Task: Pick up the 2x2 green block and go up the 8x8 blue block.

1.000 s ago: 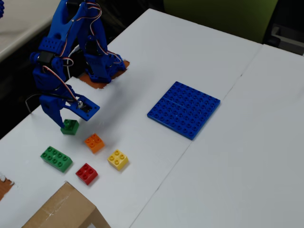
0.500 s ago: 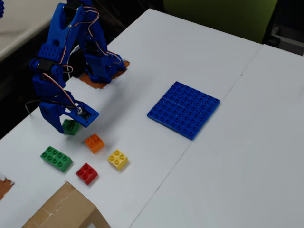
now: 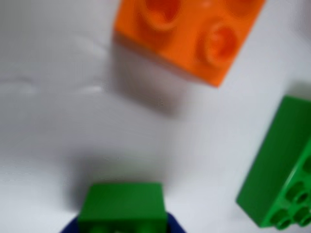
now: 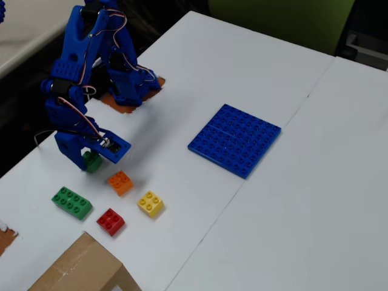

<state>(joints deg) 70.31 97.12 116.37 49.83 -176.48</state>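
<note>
A blue robot arm's gripper (image 4: 91, 159) has its fingers closed around a small green brick (image 4: 93, 161), held just above the white table (image 4: 242, 79). Just beyond the fingers sits an orange brick (image 4: 120, 182), with a longer green brick (image 4: 72, 202) to one side. The big flat blue plate (image 4: 234, 139) lies well apart from the fingers.
</note>
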